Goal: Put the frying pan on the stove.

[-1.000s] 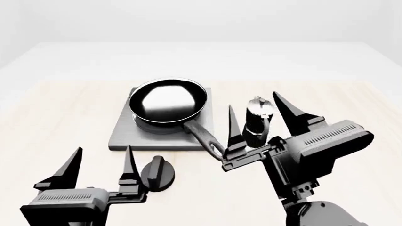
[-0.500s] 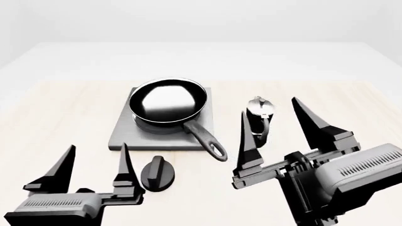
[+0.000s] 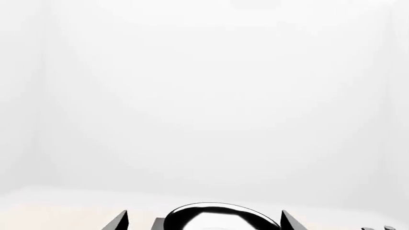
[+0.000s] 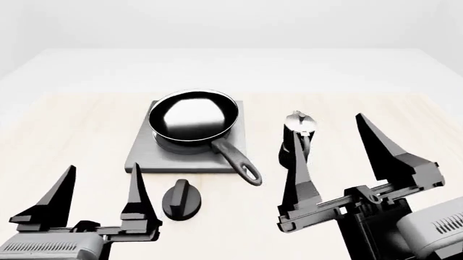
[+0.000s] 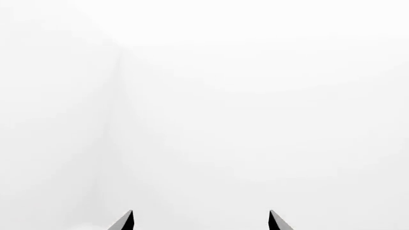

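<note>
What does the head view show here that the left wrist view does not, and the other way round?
Only the head view shows the frying pan's handle, the round black knob, the moka pot, the wooden table and the open right gripper. The left wrist view adds nothing of its own beyond blank white background. Both share the frying pan sitting on the stove, only its far rim showing at the wrist, and the open left gripper, seen there as its fingers.

I pull my right gripper [image 4: 336, 149] back from the pan handle [image 4: 237, 160], jaws spread; my left gripper [image 4: 97, 192] also sinks lower in view.
</note>
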### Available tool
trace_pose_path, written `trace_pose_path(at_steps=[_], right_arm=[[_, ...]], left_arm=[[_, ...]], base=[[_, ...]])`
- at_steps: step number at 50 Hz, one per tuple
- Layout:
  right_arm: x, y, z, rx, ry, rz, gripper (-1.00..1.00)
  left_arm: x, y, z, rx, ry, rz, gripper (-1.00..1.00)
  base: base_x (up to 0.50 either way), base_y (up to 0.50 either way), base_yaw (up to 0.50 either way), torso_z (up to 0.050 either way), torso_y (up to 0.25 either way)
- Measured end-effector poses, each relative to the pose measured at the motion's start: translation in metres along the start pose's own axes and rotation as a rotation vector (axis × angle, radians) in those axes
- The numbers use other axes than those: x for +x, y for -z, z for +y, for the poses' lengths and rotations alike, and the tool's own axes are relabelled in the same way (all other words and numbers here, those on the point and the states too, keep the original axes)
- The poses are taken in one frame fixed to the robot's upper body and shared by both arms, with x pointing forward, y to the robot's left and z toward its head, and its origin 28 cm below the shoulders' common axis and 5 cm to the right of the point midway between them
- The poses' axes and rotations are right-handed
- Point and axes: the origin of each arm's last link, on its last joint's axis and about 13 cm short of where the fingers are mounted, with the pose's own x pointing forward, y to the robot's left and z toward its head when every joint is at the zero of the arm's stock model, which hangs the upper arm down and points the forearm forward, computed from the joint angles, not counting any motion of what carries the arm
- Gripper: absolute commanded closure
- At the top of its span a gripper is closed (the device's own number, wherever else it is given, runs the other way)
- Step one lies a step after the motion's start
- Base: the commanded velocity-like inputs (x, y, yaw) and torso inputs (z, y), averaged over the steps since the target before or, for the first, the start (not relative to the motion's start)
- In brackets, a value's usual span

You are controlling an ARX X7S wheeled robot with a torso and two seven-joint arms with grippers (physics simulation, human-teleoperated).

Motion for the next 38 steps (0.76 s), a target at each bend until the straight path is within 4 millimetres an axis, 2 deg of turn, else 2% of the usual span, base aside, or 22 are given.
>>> trace_pose_path(at_steps=[38], right_arm=[[-0.017, -0.032, -0.002, 0.0, 0.033, -0.093, -1.0]], left_arm=[[-0.011, -0.025, 0.0, -0.024, 0.016, -0.073, -1.0]], base=[[0.0, 0.0, 0.0, 0.0, 0.0]])
